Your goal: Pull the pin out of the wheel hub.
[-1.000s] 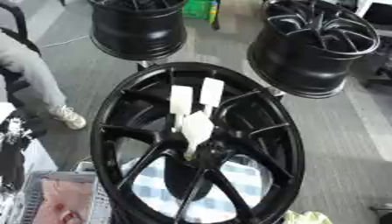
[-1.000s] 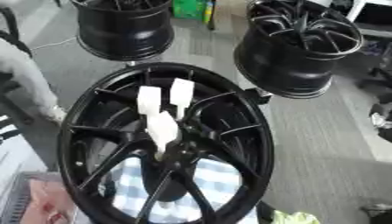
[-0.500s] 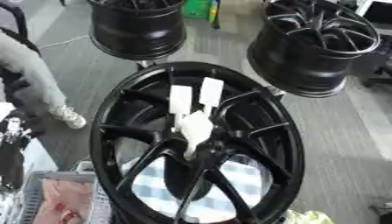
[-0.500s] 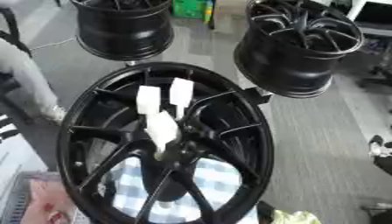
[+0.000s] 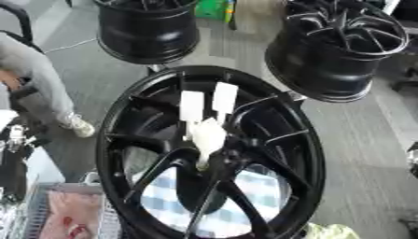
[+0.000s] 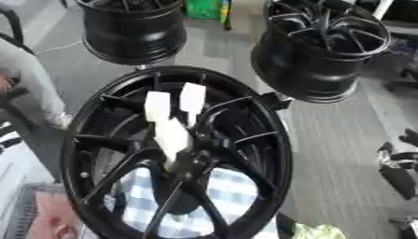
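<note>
While three white pins sit planted around the centre of the black wheel hub (image 5: 130,116), no hand is on them. Two of them stick up side by side behind the front one, and its lower end goes down into a bolt hole beside the centre. Out at the right edge, well apart from the rim, a black-and-silver shape looks like the right hand (image 6: 398,164); whether it is spread or closed, I cannot tell, and it holds nothing that I can make out. At the left edge sits a dark shape with pale bits, seemingly the left hand (image 5: 13,156); same story, cannot tell, and it touches nothing of the hub. Down in the lower left corner a grey basket (image 5: 32,205) has something pink and red lying in it. Through the spokes shows a blue-and-white checked cloth (image 5: 253,186). Two more black wheels stand behind: one far left (image 5: 147,28), one far right (image 5: 339,49).
</note>
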`<action>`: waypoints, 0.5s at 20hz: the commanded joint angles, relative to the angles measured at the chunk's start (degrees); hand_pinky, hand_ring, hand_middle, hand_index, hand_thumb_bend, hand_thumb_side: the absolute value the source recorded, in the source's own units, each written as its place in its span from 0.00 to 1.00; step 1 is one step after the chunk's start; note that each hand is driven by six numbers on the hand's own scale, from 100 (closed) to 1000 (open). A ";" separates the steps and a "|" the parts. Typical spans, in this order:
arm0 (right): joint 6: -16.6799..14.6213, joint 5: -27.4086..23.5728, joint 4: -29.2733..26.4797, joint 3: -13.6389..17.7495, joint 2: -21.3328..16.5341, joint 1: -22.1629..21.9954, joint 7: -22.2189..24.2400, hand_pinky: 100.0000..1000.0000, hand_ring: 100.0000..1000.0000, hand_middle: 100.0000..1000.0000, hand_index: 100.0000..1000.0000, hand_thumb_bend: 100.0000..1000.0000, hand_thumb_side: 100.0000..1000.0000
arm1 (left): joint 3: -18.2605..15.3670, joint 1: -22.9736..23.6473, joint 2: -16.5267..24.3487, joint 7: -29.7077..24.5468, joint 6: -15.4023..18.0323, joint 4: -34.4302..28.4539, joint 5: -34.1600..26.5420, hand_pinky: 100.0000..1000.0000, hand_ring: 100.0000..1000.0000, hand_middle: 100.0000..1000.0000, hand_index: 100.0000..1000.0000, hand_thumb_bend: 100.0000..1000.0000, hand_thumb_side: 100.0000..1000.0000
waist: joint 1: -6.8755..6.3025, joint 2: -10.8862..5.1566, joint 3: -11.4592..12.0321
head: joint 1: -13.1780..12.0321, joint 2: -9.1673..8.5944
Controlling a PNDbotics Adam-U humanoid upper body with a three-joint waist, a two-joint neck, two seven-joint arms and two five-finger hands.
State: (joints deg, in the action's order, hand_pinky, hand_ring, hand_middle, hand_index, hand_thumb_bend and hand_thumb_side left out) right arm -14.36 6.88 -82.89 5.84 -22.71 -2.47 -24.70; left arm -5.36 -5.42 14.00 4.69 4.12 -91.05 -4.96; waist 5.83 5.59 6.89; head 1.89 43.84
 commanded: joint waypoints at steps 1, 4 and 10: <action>-2.54 -0.60 -5.20 -1.04 2.81 -0.60 -2.69 0.47 0.52 0.73 0.89 0.00 0.47 | -0.13 -0.88 0.39 0.06 0.20 -1.18 -0.05 0.71 0.80 0.77 0.84 0.00 0.83 | -0.12 -0.23 0.11 | 0.02 0.28; -5.06 0.42 -9.30 -3.03 6.90 -2.22 -5.21 0.40 0.48 0.71 0.88 0.00 0.47 | -0.01 -1.07 0.36 0.00 0.20 -1.30 -0.01 0.71 0.80 0.77 0.84 0.00 0.83 | -0.11 0.05 0.24 | 0.06 0.28; -10.58 1.39 -13.02 -8.53 15.32 -5.51 -8.82 0.39 0.46 0.65 0.84 0.00 0.47 | 0.33 -1.29 0.41 -0.31 0.15 -1.66 0.19 0.71 0.80 0.77 0.84 0.00 0.82 | -0.04 0.52 0.04 | 0.15 0.28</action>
State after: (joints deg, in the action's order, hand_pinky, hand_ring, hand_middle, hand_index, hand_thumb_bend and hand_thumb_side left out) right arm -23.74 7.63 -94.31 -2.04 -8.19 -8.09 -32.95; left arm -5.14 -6.00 13.99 4.54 4.11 -91.43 -4.91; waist 6.07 6.44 7.03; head 2.03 43.84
